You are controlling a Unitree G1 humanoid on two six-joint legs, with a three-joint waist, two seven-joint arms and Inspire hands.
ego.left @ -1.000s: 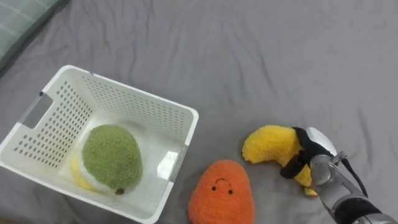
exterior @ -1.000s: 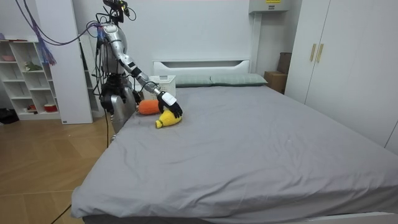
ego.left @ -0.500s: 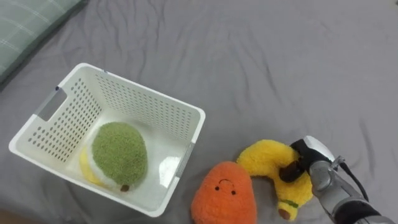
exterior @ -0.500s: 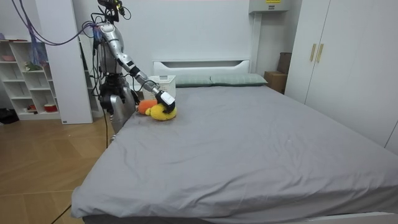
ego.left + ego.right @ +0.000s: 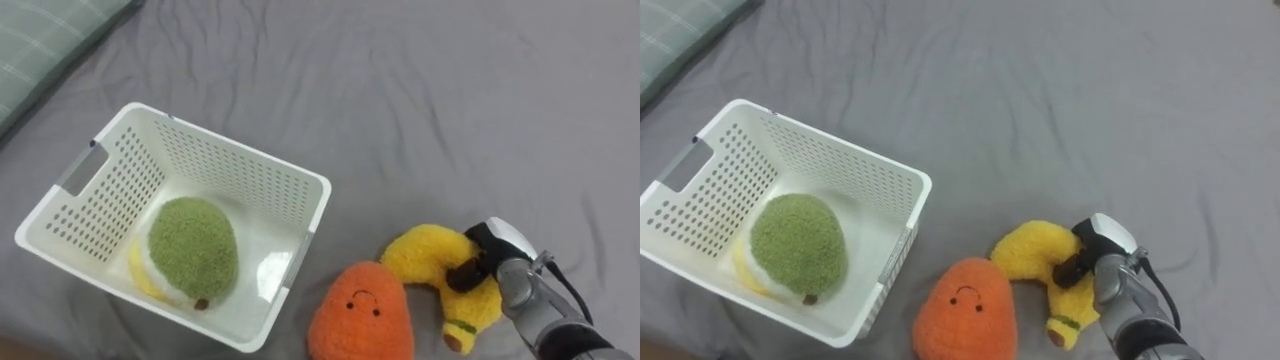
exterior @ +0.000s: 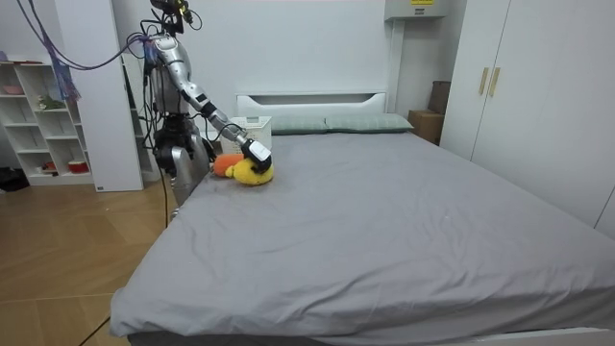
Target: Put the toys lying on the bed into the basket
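Note:
A yellow banana plush (image 5: 430,262) lies curved on the grey bed sheet, touching an orange plush with a face (image 5: 360,315) at the view's lower edge. My right hand (image 5: 490,262) comes in from the lower right, and its dark fingers are curled round the banana's middle. To the left stands a white perforated basket (image 5: 240,160) with a round green plush (image 5: 192,248) inside, over something yellow. In the room view I stand at the bed's side near its head, right arm stretched to the yellow toy (image 6: 255,174).
A green checked pillow (image 5: 50,40) lies at the top left corner. Open grey sheet (image 5: 450,100) spreads beyond the toys and to the right. In the room view a white shelf (image 6: 43,115) stands behind me and wardrobes (image 6: 538,86) at the far side.
My right hand's fingers have closed on the banana plush and drawn it nearer, up against the orange plush. The eye view has shifted slightly. Little differs from half a second ago.

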